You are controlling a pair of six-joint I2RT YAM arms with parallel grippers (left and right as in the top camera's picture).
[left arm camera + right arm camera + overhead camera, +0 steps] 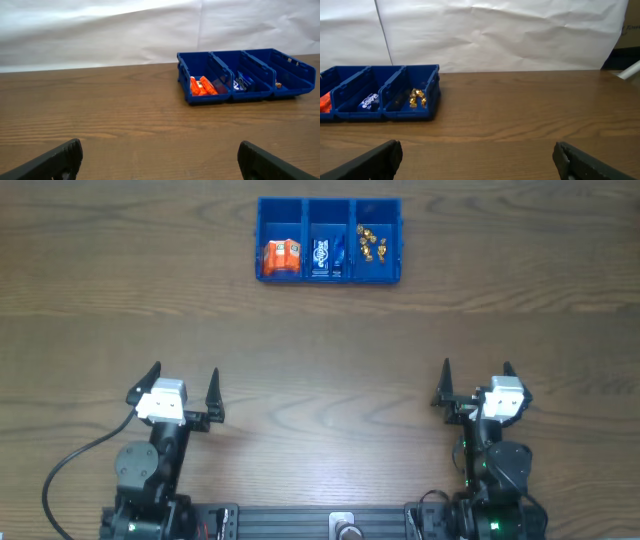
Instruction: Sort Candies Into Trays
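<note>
A blue three-compartment tray stands at the far middle of the wooden table. Its left bin holds orange candies, the middle bin blue-wrapped candies, the right bin gold candies. The left wrist view shows the tray with the orange candies in the nearest bin. The right wrist view shows the tray with the gold candies and blue candies. My left gripper is open near the front left, holding nothing. My right gripper is open near the front right, also holding nothing.
Bare wooden tabletop stretches between the grippers and the tray. A white sheet hangs behind the table's far edge. The arm bases and a black rail run along the front edge.
</note>
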